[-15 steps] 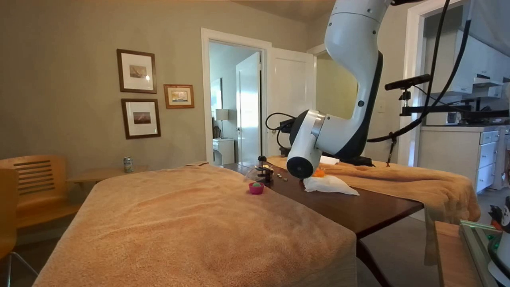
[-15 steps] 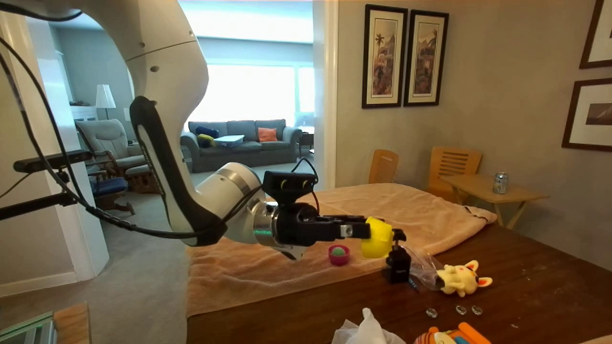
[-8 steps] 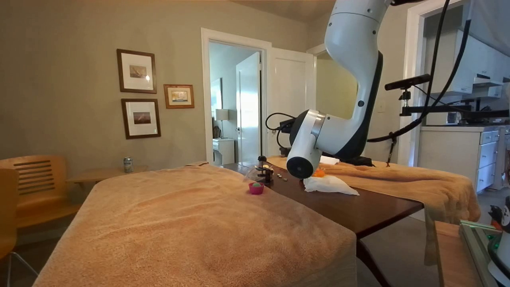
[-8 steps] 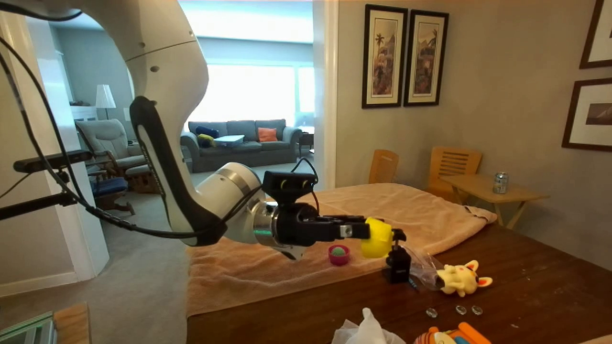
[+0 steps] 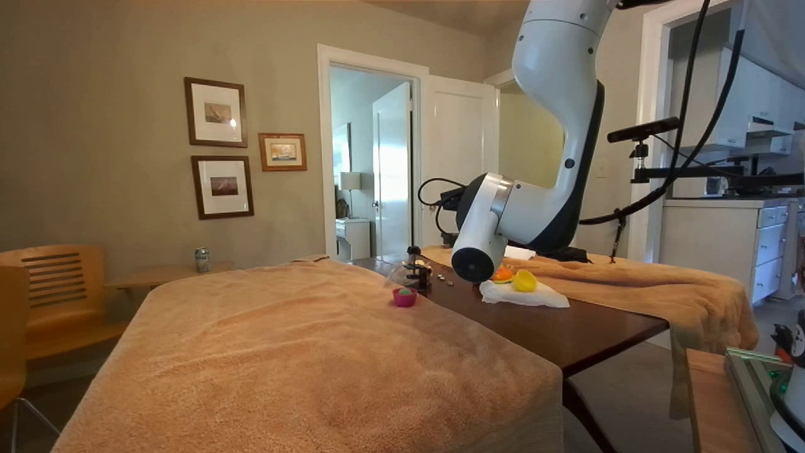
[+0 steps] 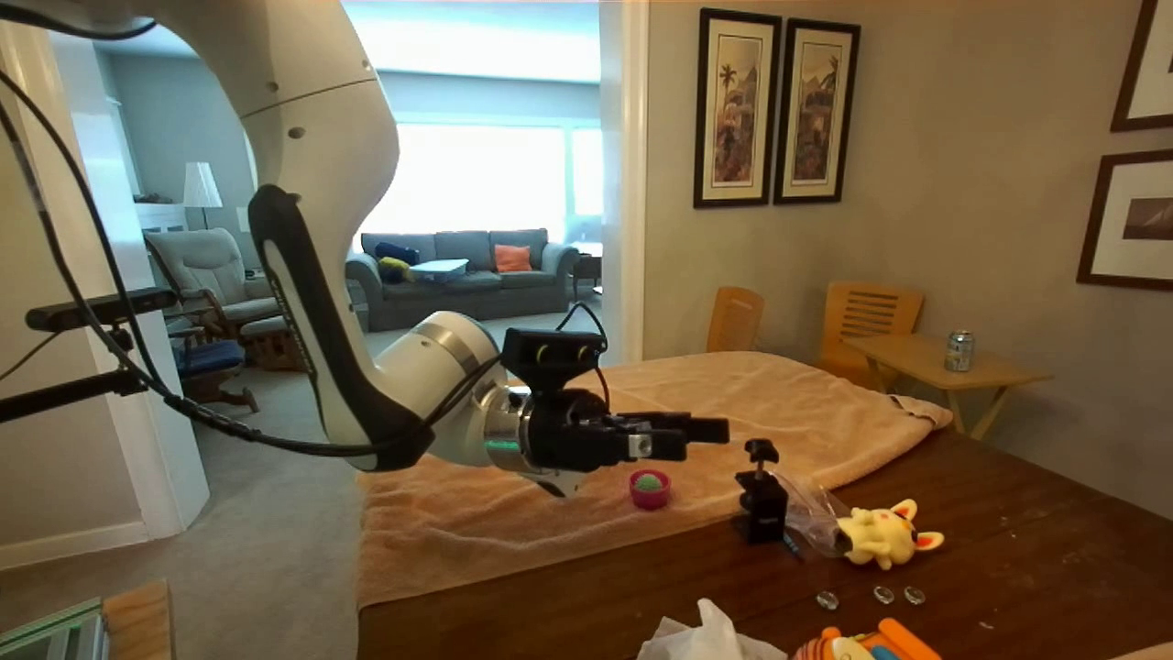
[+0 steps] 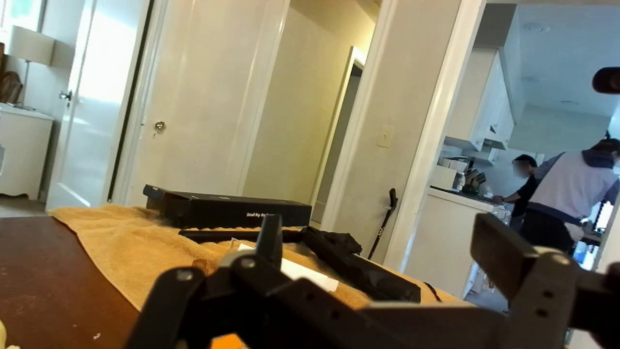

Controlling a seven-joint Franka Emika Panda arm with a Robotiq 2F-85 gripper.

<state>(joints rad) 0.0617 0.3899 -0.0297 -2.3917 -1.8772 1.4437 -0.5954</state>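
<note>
My gripper reaches out level above the table, its jaws wide apart in the wrist view, with nothing between the fingers. In an exterior view a yellow cup shows against a crumpled white bag, tipped on its side; whether it rests there or is in mid-air I cannot tell. That bag also shows at the bottom of an exterior view, where the cup is out of sight. Beyond and below the fingertips stands a black clamp. A pink cup holding a green ball sits on the towel.
A cream plush toy lies in clear plastic beside the clamp. Glass gems and an orange toy are on the brown table. An orange towel drapes over one end. A black box stands at the far end.
The jaws have opened and let go of the yellow cup, which has dropped from the fingers to the white bag. The bag has shifted slightly. The arm has hardly moved.
</note>
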